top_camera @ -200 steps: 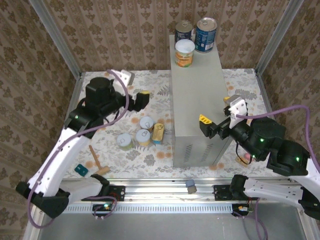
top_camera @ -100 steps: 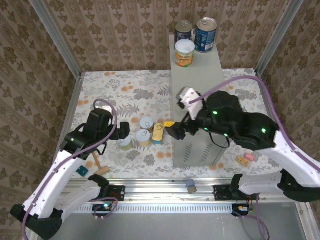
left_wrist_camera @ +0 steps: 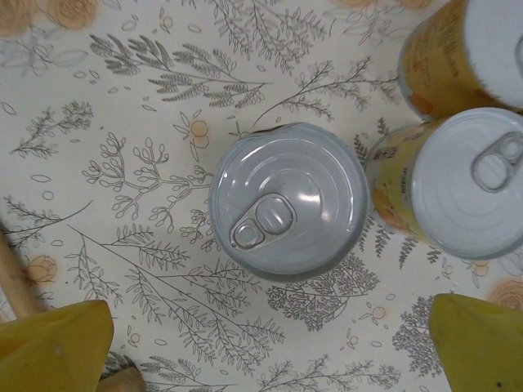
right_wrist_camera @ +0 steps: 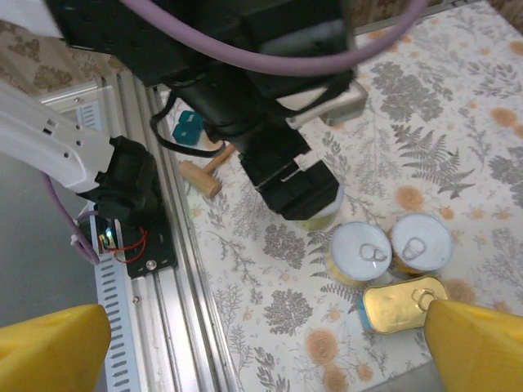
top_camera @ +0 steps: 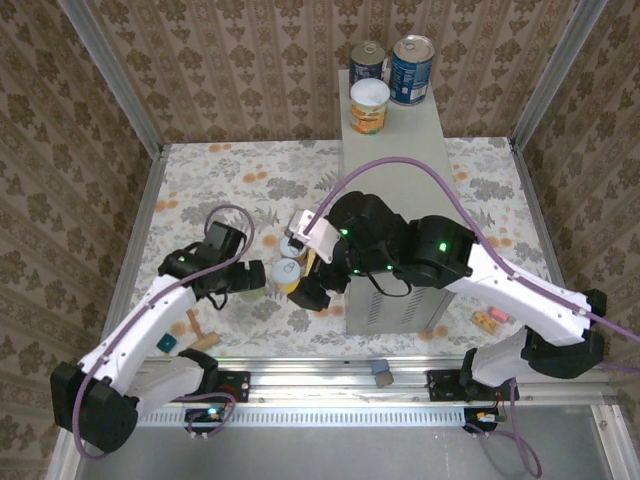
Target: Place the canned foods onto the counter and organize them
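The left claw [left_wrist_camera: 265, 327] is held wide open above a pale-lidded tin [left_wrist_camera: 288, 202]. The right claw [right_wrist_camera: 261, 351] is likewise spread open, with two yellow tins [right_wrist_camera: 361, 251] and the gold oblong tin [right_wrist_camera: 404, 304] just ahead; three tins [top_camera: 369, 106] are stood on the tall grey desk [top_camera: 395, 140] beyond it.

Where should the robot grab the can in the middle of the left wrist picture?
By its round side wall, coming straight down from above. The can stands upright with its flat pull-tab lid facing up, so the top offers no hold. Probably keep the left arm's fingers off the side facing the neighbouring can, where the gap looks tight.
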### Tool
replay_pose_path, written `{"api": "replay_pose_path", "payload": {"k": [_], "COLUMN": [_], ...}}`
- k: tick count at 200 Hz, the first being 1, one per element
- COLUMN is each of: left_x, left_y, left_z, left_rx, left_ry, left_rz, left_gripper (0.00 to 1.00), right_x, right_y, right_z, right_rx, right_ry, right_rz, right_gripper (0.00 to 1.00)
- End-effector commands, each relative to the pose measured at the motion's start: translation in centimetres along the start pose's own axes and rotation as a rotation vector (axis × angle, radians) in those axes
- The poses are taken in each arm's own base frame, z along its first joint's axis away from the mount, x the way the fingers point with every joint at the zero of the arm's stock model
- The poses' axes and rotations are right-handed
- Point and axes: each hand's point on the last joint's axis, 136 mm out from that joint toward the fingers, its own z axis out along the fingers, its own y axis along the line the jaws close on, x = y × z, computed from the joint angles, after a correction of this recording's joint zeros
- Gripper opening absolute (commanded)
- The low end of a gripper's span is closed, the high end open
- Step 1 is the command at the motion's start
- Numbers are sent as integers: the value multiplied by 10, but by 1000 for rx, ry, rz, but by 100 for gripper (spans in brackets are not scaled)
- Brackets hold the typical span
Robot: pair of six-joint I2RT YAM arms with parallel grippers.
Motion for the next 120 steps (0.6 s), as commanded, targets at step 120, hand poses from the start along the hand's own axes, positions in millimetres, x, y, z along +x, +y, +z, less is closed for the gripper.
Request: {"api": "replay_pose_path", "payload": {"k": [120], "left_x": [-4], "left_y": [2], "left_z": [74], "left_rx": [-57], "left_ry": [129], "left_rz": [-125], "left_gripper": [96], "right_x": [9], "right_y": [15], "right_z": [9], "right_rx": [-45], "right_ry": [-14], "right_rz": [-58], "right_gripper": [100]}}
